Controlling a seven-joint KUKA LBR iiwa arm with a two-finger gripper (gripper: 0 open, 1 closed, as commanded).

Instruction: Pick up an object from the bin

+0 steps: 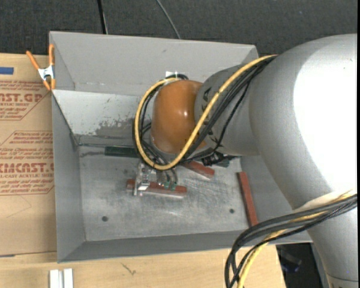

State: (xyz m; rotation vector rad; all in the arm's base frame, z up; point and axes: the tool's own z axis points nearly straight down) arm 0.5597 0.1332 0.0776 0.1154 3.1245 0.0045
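Note:
My gripper (146, 180) reaches down under the arm's wrist to the middle of the bin floor. It stands right over the left end of a small flat thing in brown, green and red (165, 189) that lies crosswise on the floor. Whether the gripper touches that thing cannot be told. A dark green pen-like stick (121, 151) lies just behind and to the left, along the foot of the bin's back wall. A short red-brown piece (201, 170) lies to the right of the gripper, partly hidden under the arm.
A long red-brown stick (247, 197) lies along the bin's right side. The arm with its orange cover and yellow and black cables covers the back right of the bin. The sloping left wall is close to the left of the floor.

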